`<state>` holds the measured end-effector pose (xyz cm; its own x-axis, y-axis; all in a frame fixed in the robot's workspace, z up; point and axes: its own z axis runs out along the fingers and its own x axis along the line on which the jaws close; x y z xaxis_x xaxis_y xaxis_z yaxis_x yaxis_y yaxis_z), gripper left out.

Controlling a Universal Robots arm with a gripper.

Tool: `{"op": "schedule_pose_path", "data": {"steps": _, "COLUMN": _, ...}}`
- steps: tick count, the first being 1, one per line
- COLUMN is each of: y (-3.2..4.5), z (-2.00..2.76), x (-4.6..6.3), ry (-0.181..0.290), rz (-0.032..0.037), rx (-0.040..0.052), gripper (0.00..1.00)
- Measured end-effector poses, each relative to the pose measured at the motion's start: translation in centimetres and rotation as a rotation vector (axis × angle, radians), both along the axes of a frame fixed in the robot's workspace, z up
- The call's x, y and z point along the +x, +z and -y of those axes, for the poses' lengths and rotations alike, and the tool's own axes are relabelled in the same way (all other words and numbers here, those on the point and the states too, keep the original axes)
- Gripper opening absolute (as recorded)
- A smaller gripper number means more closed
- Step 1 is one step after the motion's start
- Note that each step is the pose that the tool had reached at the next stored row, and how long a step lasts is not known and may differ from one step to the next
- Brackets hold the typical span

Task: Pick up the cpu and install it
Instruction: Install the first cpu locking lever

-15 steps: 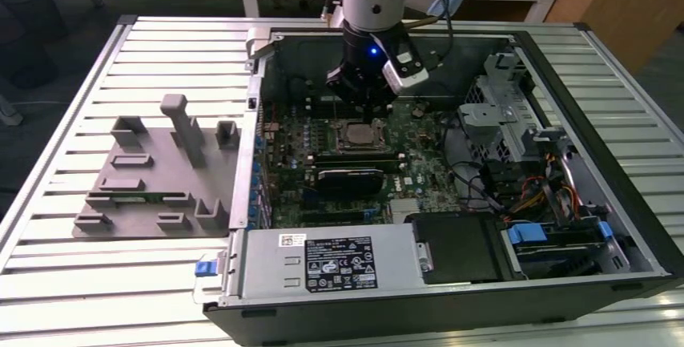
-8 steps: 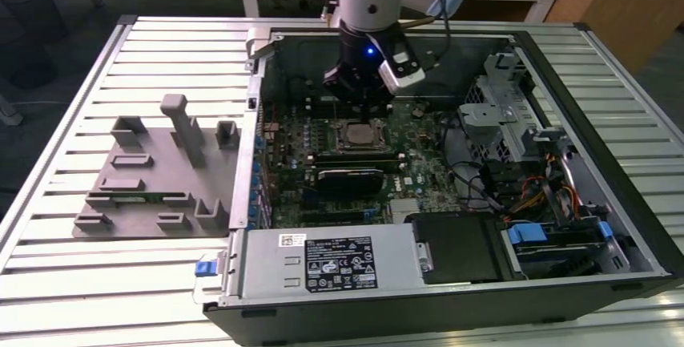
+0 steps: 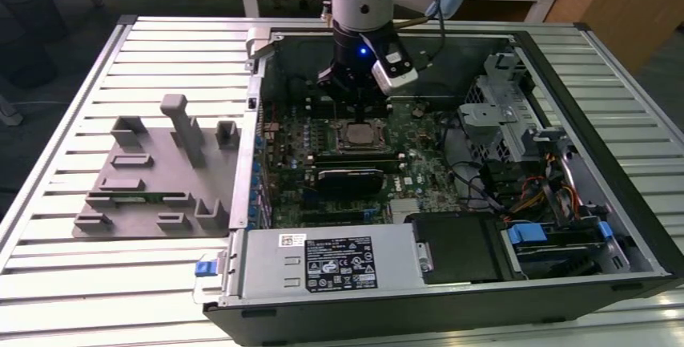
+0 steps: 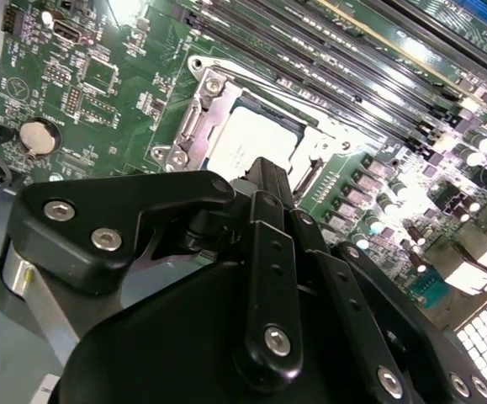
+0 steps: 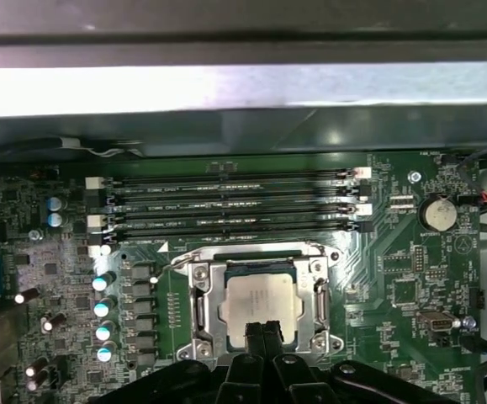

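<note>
Jaws pressed together, tips right over the cpu [image 5: 258,301], which sits in its socket [image 5: 203,311] on the motherboard [image 3: 428,171] inside the open computer case [image 3: 449,315]. In the exterior view, a grey tray [image 3: 150,195] lies on the surface [image 3: 64,267] at the case's nine o'clock.

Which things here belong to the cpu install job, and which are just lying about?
Job in hand: cpu, lying inside the socket frame; gripper, over the cpu; motherboard.
Lying about: grey holder tray; power supply; coin battery; memory slots.
</note>
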<state>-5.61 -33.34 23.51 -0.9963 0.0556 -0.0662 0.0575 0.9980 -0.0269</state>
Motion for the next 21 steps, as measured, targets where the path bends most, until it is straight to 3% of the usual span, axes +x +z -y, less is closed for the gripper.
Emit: {"op": "schedule_pose_path", "data": {"steps": 21, "y": 0.0, "z": 0.0, "x": -2.5, "ry": 0.0, "rz": 0.0034, "rx": 0.0, "gripper": 0.11}}
